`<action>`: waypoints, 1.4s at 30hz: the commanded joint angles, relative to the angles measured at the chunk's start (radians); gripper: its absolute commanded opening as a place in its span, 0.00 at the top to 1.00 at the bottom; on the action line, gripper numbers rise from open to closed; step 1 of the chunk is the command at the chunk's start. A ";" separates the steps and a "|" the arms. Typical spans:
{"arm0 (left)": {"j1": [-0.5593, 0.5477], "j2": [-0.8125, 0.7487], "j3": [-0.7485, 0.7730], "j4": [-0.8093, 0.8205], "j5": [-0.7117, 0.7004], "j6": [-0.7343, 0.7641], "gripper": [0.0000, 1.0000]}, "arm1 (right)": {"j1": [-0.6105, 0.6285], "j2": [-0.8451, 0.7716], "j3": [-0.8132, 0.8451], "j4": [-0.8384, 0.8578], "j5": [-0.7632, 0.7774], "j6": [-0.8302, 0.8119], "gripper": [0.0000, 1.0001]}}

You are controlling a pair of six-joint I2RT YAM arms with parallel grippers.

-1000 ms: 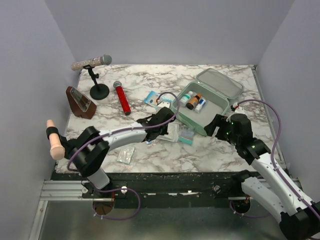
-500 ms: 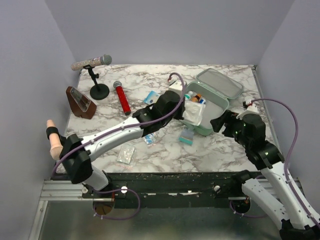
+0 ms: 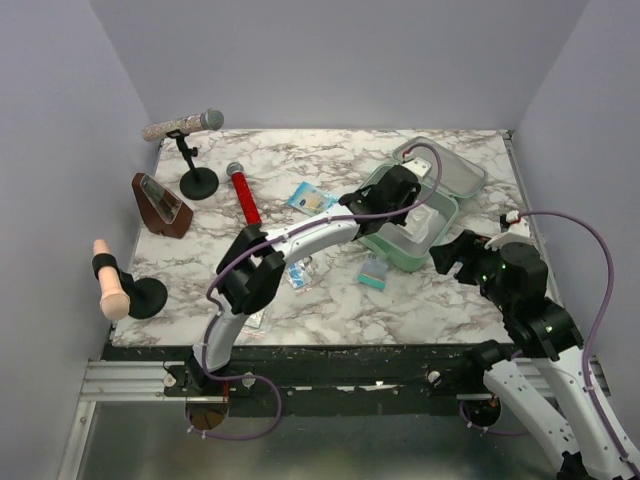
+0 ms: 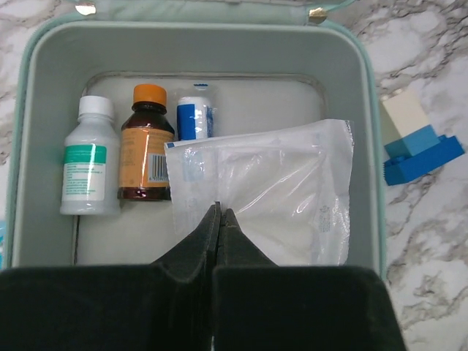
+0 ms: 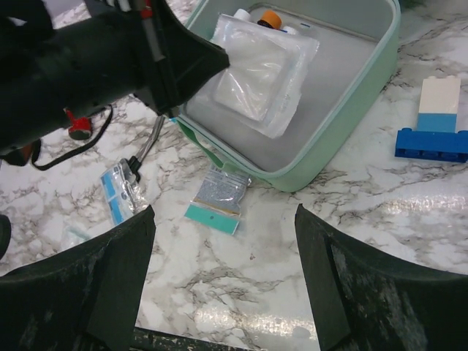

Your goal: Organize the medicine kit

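Left pincer [image 4: 220,213]: jaws together, clamped on the near edge of a clear pouch [image 4: 272,196] with white padding inside. The pouch spreads away from the fingertips, over the inside of the medicine kit [image 4: 371,139]. Cannot tell if its far edge rests on the kit floor. The kit is a mint-green case, open on the counter [image 5: 365,219] directly under and ahead of this pincer, with its lid [image 3: 447,166] thrown back on the far side, beyond the hinges. Inside, ahead and to the left of the fingertips, three containers lie side by side against the far wall: a white bottle [image 4: 91,157] with a green label, then an amber bottle [image 4: 146,143] with an orange cap, then a small white-and-blue container [image 4: 195,118]. The pouch's left corner overlaps the last two. Outside the kit wall, to the right of the pincer, a blue and white block stack [image 4: 417,140] stands on the counter. Right pincer [image 5: 223,248]: fingers wide apart, holding nothing, above the counter. A small bag [image 5: 214,205] with a teal strip lies flat just ahead of it, between the fingers in its wrist view, just beside the kit's near wall. The kit sits beyond that, slightly right. A blue-striped sachet [image 5: 117,191] lies ahead and to the left.
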 commanded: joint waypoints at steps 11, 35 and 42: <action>0.005 0.274 0.301 -0.061 0.122 0.040 1.00 | 0.002 -0.032 -0.002 -0.056 -0.010 -0.020 0.15; -0.014 0.199 0.249 0.014 0.130 0.015 0.21 | 0.002 -0.029 -0.006 -0.053 -0.002 0.003 0.15; -0.010 0.018 0.125 0.072 0.120 0.007 0.15 | 0.002 -0.024 -0.017 -0.043 0.012 0.007 0.15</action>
